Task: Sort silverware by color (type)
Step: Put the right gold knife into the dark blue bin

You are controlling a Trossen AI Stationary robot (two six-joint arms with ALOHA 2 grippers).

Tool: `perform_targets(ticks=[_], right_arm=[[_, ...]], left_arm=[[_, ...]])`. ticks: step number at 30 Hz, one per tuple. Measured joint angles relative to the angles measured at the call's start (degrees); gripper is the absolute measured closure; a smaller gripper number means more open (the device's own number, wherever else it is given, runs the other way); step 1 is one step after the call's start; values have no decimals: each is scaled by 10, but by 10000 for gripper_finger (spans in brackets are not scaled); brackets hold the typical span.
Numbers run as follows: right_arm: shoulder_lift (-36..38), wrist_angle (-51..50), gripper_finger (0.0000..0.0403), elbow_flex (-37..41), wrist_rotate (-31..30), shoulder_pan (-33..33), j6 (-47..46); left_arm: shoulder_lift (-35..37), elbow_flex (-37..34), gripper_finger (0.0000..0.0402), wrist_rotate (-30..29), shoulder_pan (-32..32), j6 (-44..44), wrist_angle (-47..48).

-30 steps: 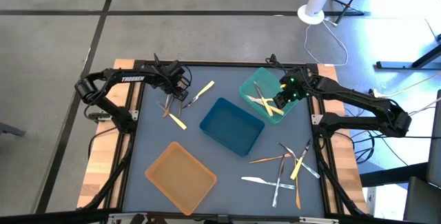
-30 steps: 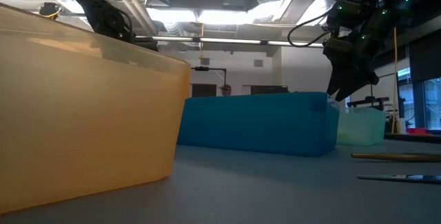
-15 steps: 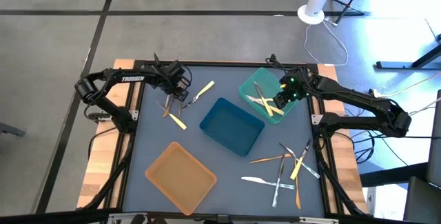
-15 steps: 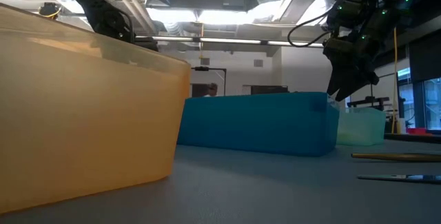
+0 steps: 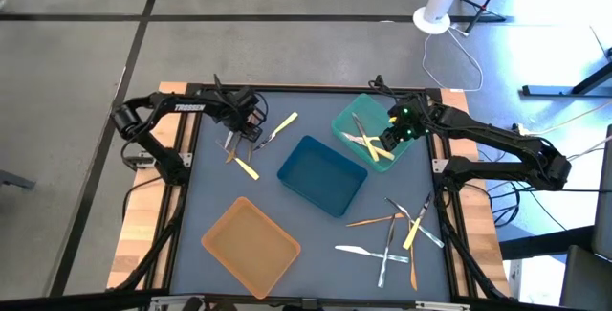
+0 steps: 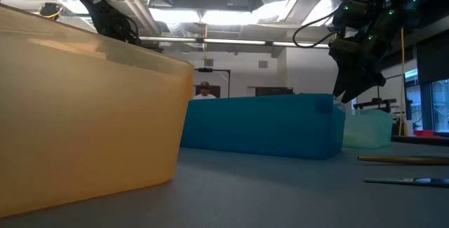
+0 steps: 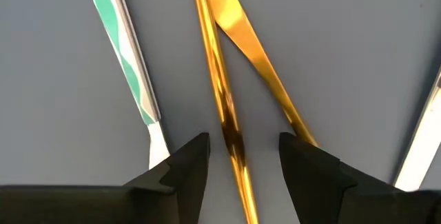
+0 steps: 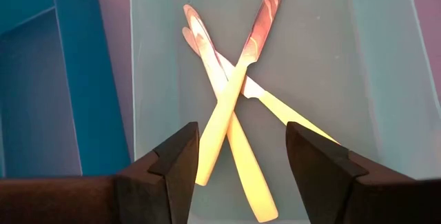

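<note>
My left gripper (image 5: 241,137) (image 7: 242,145) points down, open, at the far left of the table. Its fingers stand on either side of an orange piece of silverware (image 7: 224,100) that lies flat on the table. A second orange piece (image 7: 258,58) crosses it, and a silvery piece (image 7: 127,65) lies beside them. My right gripper (image 5: 387,144) (image 8: 242,141) hangs open above the teal tray (image 5: 356,118). Three yellow pieces (image 8: 234,93) lie crossed on that tray's floor.
A blue tray (image 5: 320,174) stands mid-table and an orange tray (image 5: 251,246) near the front edge. Several loose pieces of silverware (image 5: 392,234) lie crossed at the near right. A yellow piece (image 5: 249,168) and another (image 5: 284,122) lie near my left gripper.
</note>
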State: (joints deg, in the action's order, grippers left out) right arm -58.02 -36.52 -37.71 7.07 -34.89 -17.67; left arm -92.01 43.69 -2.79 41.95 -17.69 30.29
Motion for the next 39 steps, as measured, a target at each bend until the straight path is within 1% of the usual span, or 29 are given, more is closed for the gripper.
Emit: perform_targets(ticks=[4, 14, 32, 39], right_arm=[[0, 0, 198, 0, 0, 0, 0], [0, 0, 198, 0, 0, 0, 0], [0, 0, 198, 0, 0, 0, 0], [0, 0, 198, 0, 0, 0, 0]], left_arm=[[4, -1, 240, -6, 0, 0, -3], [3, -1, 298, -12, 0, -2, -1], [2, -2, 372, -12, 0, -4, -1], [2, -2, 379, -12, 0, -4, 0]])
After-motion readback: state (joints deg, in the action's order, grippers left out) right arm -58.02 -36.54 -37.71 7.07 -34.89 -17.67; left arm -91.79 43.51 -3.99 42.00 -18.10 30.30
